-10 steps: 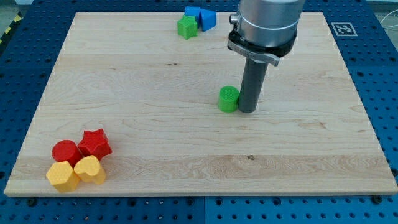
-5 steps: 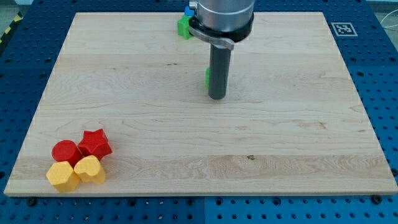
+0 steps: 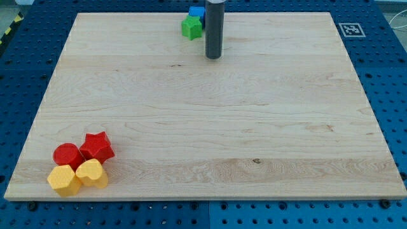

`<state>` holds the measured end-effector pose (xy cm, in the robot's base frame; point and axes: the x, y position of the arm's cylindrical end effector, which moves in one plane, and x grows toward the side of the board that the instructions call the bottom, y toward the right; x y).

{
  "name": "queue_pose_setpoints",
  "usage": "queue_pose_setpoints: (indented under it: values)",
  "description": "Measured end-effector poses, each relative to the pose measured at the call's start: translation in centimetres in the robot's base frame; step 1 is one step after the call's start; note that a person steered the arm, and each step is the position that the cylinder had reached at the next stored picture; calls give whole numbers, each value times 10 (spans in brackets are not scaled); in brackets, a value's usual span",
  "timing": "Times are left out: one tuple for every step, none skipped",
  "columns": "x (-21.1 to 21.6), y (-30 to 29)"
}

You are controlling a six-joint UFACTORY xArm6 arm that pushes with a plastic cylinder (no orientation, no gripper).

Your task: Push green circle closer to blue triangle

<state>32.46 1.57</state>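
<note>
My tip rests on the counter at the far edge, just right of a green block and blue block; the green circle is hidden, presumably behind the rod, and there is no claw.

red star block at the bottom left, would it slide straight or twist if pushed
Likely slides, not tips: the red star sits low and flat on the smooth board. It may twist, as its sides are pointed. Pushed leftward, it would probably shove the red circle pressed beside it. My tip is far off, near the view's top.
</note>
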Motion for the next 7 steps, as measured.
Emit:
queue_pose_setpoints:
  values:
    - [-17,0]
    - [-22,0]
    - [-18,27]
    - [-17,64]
    - [-17,76]
    - [-17,64]
    - [-21,37]
